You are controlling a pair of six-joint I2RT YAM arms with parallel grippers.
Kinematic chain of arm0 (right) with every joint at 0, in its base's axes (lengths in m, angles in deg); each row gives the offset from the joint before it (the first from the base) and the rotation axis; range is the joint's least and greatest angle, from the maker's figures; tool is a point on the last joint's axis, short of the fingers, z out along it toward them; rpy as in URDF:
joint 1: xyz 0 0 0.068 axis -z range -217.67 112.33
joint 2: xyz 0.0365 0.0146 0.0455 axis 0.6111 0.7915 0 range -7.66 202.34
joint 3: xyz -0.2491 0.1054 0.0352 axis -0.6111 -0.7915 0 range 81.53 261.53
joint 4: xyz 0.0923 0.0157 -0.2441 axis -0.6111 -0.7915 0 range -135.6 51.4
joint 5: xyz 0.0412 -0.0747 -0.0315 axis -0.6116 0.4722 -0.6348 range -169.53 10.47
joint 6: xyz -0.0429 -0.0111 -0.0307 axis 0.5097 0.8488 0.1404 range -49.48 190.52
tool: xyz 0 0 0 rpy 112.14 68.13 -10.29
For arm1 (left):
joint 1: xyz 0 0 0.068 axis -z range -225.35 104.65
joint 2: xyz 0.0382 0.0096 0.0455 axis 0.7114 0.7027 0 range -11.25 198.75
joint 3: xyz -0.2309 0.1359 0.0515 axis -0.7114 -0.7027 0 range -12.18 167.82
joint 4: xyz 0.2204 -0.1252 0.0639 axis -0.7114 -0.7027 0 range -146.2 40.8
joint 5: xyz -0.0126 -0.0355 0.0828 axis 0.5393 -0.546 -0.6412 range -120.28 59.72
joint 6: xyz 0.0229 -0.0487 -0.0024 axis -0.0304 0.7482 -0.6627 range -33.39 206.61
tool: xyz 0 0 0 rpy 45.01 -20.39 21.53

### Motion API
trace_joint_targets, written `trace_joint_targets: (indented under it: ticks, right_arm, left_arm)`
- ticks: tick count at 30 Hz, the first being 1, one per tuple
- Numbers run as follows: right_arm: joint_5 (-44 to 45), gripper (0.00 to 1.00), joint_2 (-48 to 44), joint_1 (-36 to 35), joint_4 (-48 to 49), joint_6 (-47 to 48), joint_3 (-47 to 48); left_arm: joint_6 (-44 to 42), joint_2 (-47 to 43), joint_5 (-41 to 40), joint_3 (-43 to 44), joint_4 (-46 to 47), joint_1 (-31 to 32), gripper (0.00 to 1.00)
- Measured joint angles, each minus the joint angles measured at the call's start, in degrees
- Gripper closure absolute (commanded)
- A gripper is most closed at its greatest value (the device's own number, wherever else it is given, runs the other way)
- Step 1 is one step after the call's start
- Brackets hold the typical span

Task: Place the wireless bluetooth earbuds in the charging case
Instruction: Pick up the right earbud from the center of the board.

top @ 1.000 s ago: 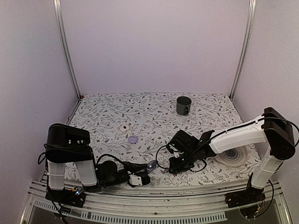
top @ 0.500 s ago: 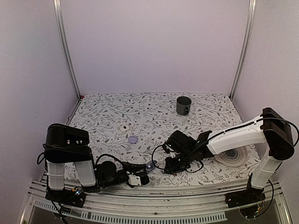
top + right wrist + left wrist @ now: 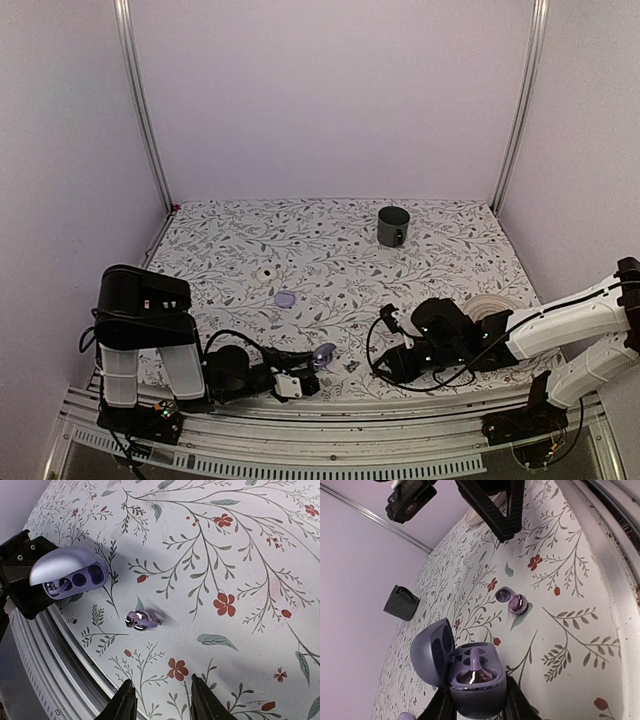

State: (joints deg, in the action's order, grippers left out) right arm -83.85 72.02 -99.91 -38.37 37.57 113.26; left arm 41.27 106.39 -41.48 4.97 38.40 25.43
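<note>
Charging case (image 3: pixel 476 692) holds one earbud (image 3: pixel 474 666); second earbud (image 3: pixel 513 600) outside.

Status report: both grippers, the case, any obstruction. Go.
Left gripper: jaws shut on open case, one earbud seated. Right gripper: jaws open, empty. Second earbud lies loose between them, nothing covering it.

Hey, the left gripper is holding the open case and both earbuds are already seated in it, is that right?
No, only one is in. The seated earbud fills one socket; the loose earbud lies on the table beside the case, as the left wrist view shows. The left gripper does hold the open case.
</note>
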Motion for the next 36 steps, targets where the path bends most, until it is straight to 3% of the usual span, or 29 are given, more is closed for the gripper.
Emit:
trace_joint_targets:
  ticks: [5, 10, 13, 19, 27, 36]
  right_arm:
    - [2.84, 0.61, -1.92, -0.24, 14.86, 4.79, -10.19]
    - [5.33, 0.65, -2.34, -0.72, 39.74, 14.62, -22.62]
    - [4.98, 0.67, 3.85, -0.72, 52.89, 22.25, -24.85]
    - [-0.66, 0.58, 20.06, -0.20, 70.44, 34.25, -21.14]
    - [-9.86, 0.54, 25.77, 5.22, 76.30, 42.84, -18.62]
    - [-8.61, 0.54, 25.83, 7.19, 72.76, 47.58, -16.59]
  left_arm:
    - [1.07, -0.04, -0.50, -0.02, 0.00, 0.00, 1.00]
    - [2.38, -1.57, -1.55, -0.28, -0.02, 0.02, 1.00]
    - [3.02, -2.56, -2.12, -0.28, -0.02, 0.07, 1.00]
    - [4.20, -5.33, -3.15, -0.72, -0.07, 0.09, 1.00]
    - [5.92, -9.62, -3.89, -1.73, -0.13, 0.09, 1.00]
    - [6.16, -10.43, -4.50, -1.60, -0.17, 0.09, 1.00]
